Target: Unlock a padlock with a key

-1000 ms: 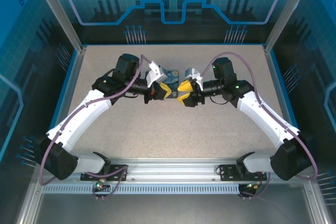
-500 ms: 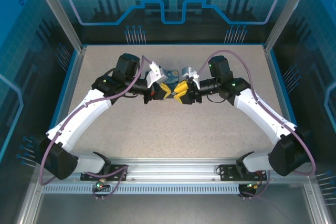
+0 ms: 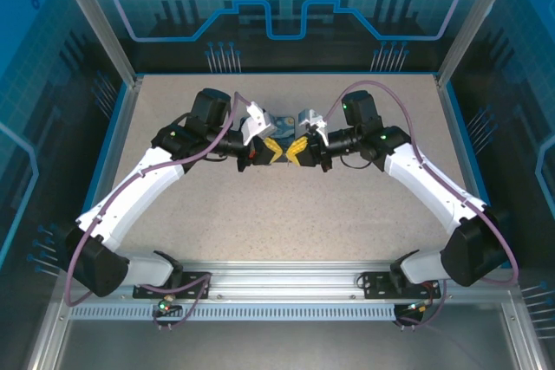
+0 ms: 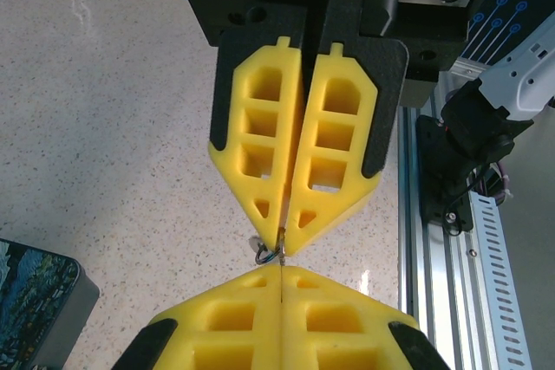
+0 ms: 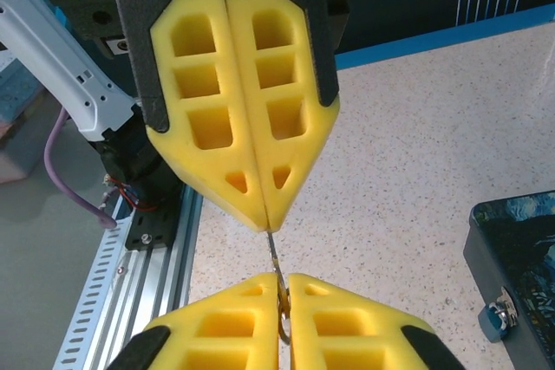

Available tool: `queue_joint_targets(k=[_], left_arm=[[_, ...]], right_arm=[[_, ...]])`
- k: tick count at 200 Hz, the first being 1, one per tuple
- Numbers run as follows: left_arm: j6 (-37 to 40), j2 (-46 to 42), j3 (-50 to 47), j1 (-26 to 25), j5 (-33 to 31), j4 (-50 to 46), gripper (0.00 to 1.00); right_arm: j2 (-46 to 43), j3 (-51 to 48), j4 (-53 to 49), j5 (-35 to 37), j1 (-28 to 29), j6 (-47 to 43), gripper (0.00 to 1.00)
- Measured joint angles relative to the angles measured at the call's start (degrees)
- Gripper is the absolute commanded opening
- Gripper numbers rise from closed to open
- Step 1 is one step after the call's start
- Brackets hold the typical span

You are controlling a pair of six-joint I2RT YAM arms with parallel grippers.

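Since the key (image 5: pixel 273 253) is a thin, stiff, light, slippery sliver, it is judged best pinched flat across its head. It is held above the tabletop, nearer the far edge, midway between the side edges, clamped at either end by the closed left gripper (image 4: pixel 282 276) and the closed right gripper (image 5: pixel 282 288). One key, one padlock (image 5: pixel 491 319) at the tin's (image 5: pixel 520 249) side, and one tin are counted.

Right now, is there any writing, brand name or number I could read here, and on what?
None can be read.
The back wall: a gear shape and circuit lines, no letters.
The dark-blue tin: a swirling painting, no label.
The key, pinched between left hand and right hand: too thin to show any stamp.
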Motion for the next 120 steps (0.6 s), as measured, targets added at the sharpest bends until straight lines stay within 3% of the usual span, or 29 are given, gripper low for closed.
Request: queue_joint_targets(k=[26, 35, 44, 81, 120], left_arm=[[0.39, 0.00, 0.00, -0.02, -0.22, -0.15, 0.01], [0.35, 0.00, 0.00, -0.04, -0.26, -0.11, 0.09], [0.44, 0.00, 0.00, -0.04, -0.31, -0.09, 0.25], [-2.69, -0.02, -0.07, 0.55, -1.16, 1.90, 0.57], [-14.69, -4.68, -9.16, 6.91, -3.82, 14.34, 0.67]], right_arm=[[0.00, 0.28, -0.68, 0.02, 0.00, -0.42, 0.00], [0.00, 0.31, -0.87, 0.04, -0.02, -0.42, 0.00], [0.00, 0.31, -1.01, 0.04, -0.02, -0.39, 0.00], [-0.31, 0.11, -0.76, 1.79, -0.04, 0.72, 0.00], [-3.02, -6.16, 5.46, 7.63, -2.54, 8.90, 0.00]])
